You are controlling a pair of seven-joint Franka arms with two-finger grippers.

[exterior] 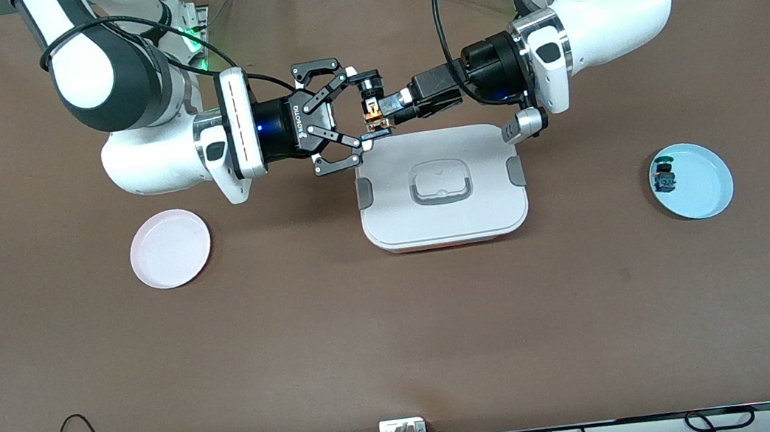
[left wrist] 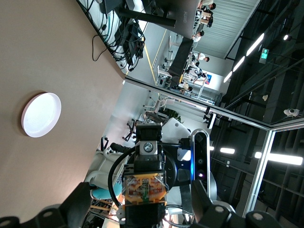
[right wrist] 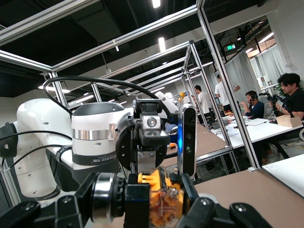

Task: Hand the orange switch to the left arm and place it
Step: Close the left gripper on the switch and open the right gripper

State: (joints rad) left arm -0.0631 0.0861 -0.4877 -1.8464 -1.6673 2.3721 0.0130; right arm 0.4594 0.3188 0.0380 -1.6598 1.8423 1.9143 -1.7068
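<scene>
Stage: the handover in mid-air, judged from both grippers meeting on one part above the box's edge nearest the robots.
Switch: the orange switch (exterior: pixel 373 115) is up in the air between the two grippers, over the rim of the box (exterior: pixel 442 197) that lies closest to the arm bases; it touches neither plate.
Right gripper: the right gripper (exterior: pixel 356 117) is clamped tight on the switch, its fingers pinching the part from either side.
Left gripper: the left gripper (exterior: pixel 392 112) is at the switch too, its fingers alongside the part; whether they grip it yet, I cannot tell.
Left wrist view: the switch (left wrist: pixel 144 187) sits right in front of the camera, orange body with tan end showing.
Right wrist view: the switch (right wrist: pixel 161 199) is held between black fingertips, the other arm facing it.
Blue plate: the blue plate (exterior: pixel 713 191), toward the left arm's end, holds only the blue switch (exterior: pixel 664 177).
Pink plate: the pink plate (exterior: pixel 170 248), toward the right arm's end, is bare.
Done: pick-up and carry to the middle, it seems.
Left: full release by the right arm, then carry and set-down on the blue plate, likely, without touching the box.
</scene>
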